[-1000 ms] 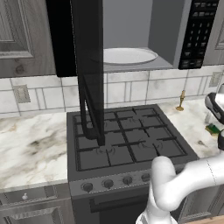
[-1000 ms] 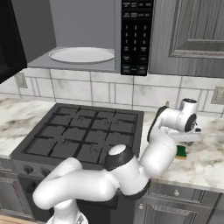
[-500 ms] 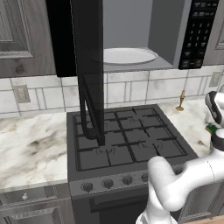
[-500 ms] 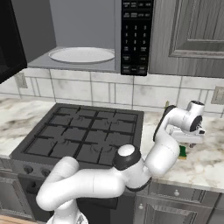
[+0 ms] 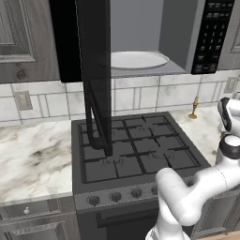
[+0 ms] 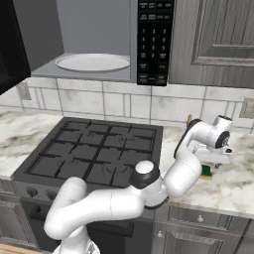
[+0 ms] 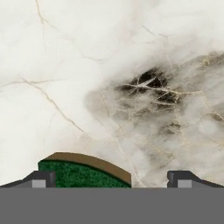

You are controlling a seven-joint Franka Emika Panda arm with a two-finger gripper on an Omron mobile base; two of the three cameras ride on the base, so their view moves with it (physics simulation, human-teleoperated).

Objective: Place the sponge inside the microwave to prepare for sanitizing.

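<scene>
We hold our end effector spread wide above the small yellow, green-topped sponge on the marble table, right of the stove, ready to straddle it.

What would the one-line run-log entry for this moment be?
phase: reaching for sponge | gripper: open above it | sponge: on counter, ungrasped | microwave: door open

Even, flat rendered light — bright, with no glare. Soft shadow lies under the microwave cavity. The base views look slightly soft; the marble surface in the hand view stays crisp.
</scene>
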